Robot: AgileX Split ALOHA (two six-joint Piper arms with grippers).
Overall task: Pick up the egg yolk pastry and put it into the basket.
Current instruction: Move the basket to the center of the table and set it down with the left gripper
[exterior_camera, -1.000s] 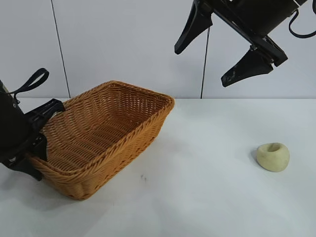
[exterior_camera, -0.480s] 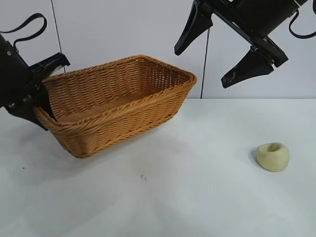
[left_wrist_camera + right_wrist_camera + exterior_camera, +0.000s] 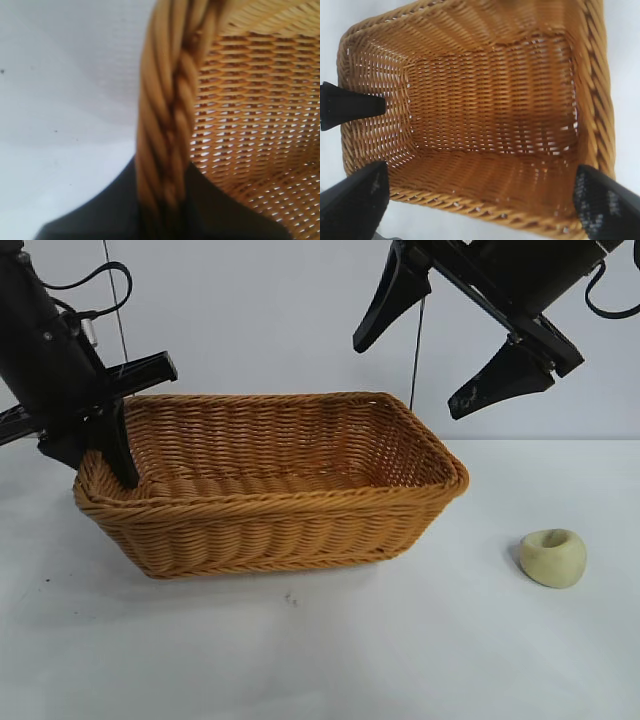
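Note:
The orange-brown wicker basket [image 3: 270,510] is held up off the table left of centre, its long side toward the exterior camera. My left gripper [image 3: 112,455] is shut on the braided rim at its left end; in the left wrist view the rim [image 3: 167,115] runs between the two black fingers of that gripper [image 3: 162,192]. The egg yolk pastry [image 3: 553,557], a pale dimpled bun, lies alone on the white table at the right. My right gripper [image 3: 412,372] hangs open high above the basket's right end with nothing in it; its wrist view looks down into the empty basket [image 3: 485,100] between its fingers [image 3: 480,205].
The white table [image 3: 400,640] carries only the pastry. Bare table separates the basket's right end from the pastry. A pale wall stands behind. One finger of the left gripper [image 3: 350,105] shows inside the basket's far end in the right wrist view.
My left gripper has risen and swung the basket rightward, turning it from end-on and tilted to broadside. The right gripper and the pastry have not moved.

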